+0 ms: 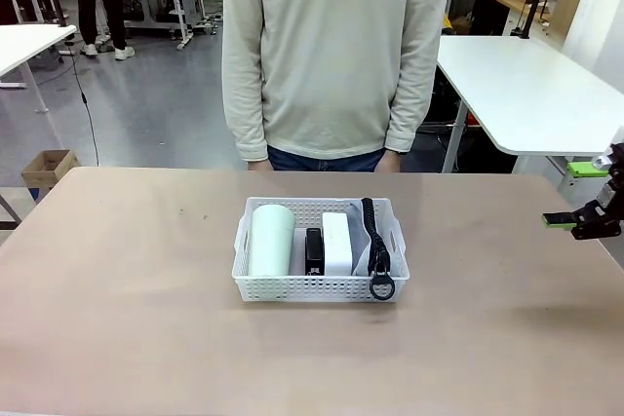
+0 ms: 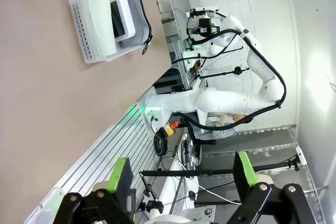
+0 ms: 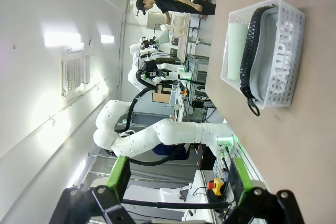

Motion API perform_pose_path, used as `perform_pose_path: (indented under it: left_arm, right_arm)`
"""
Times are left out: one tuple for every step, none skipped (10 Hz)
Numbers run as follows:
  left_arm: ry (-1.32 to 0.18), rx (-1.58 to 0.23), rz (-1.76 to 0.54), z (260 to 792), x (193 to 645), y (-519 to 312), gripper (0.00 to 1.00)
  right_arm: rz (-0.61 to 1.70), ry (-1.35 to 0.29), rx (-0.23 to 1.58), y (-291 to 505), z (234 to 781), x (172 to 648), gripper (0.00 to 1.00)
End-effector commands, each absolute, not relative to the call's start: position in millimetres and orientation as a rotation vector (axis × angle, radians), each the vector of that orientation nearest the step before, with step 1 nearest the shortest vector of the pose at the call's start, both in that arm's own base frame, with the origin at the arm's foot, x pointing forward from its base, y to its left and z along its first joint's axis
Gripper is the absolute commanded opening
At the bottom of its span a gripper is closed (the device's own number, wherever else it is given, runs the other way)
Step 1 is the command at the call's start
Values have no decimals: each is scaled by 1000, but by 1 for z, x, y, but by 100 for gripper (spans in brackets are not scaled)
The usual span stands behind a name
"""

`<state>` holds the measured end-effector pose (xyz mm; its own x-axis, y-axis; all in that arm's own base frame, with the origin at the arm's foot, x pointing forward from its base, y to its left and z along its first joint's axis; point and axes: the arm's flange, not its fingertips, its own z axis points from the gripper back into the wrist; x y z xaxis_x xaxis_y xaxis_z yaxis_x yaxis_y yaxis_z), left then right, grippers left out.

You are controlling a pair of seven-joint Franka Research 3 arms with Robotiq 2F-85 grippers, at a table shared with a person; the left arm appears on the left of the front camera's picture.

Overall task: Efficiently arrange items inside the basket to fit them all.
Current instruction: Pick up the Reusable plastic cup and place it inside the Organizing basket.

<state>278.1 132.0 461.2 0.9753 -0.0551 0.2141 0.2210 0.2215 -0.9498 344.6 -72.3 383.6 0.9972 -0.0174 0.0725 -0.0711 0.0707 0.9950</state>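
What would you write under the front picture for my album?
White basket on the table holding a pale green cup, black stapler, white box and grey pouch.

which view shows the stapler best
The front view: the black stapler lies in the basket between the green cup and the white box, seen along its length. The left wrist view gives a small dark patch. In the right wrist view I cannot make it out.
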Motion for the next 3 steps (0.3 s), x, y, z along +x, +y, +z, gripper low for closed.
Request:
perform_pose_path:
  left_arm:
    - [-149, -1370, -171, 461, 277, 128, 100]
    - [-149, -1370, -171, 461, 277, 128, 100]
    - [-149, -1370, -171, 461, 277, 128, 100]
  right_arm:
    - [52, -82, 1508, -73, 386, 344, 100]
    - [52, -82, 1508, -73, 386, 344, 100]
    - [52, -82, 1508, -73, 386, 344, 100]
